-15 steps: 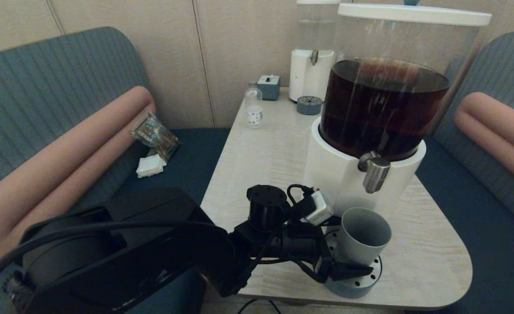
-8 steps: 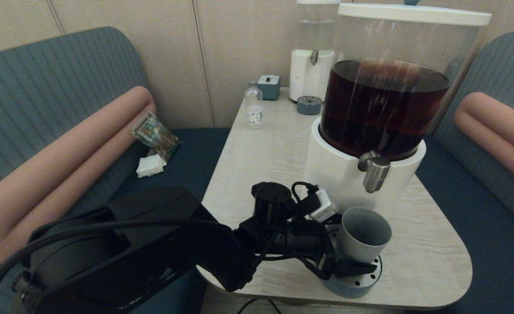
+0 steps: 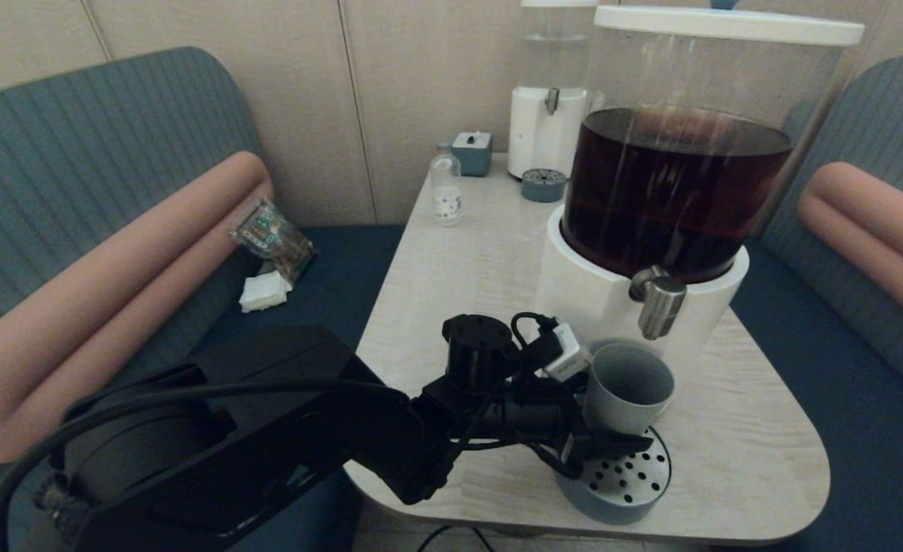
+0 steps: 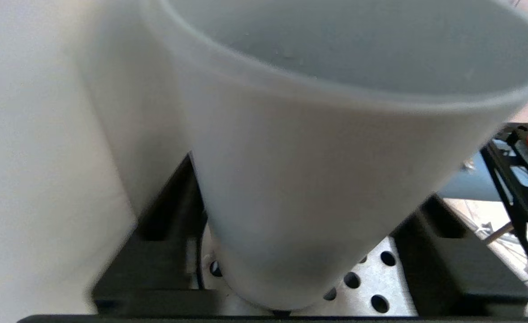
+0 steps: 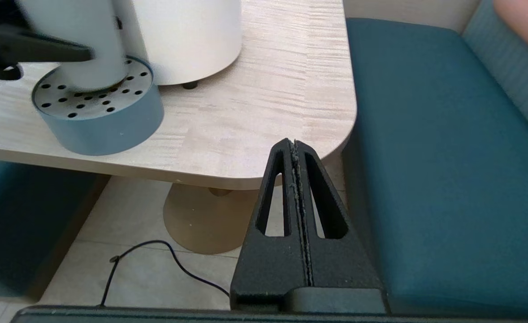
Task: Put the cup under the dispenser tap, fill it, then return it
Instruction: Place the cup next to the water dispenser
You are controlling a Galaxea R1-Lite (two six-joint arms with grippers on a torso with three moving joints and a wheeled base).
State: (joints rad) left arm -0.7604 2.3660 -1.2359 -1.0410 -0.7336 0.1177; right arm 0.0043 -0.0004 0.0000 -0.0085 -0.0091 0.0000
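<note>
Cup (image 3: 626,389), pinched by the left gripper (image 3: 601,429), sits on the drip tray (image 3: 626,481) near the table's front edge, short of the tap (image 3: 657,304). Slide it level until centred beneath. Right gripper (image 5: 296,179) parked, pressed together.

Cup: small matte grey-blue tumbler (image 3: 626,389), tilted, lower centre-right.
Tap: brushed-steel cylindrical spout (image 3: 658,301), just above-right of it.
</note>
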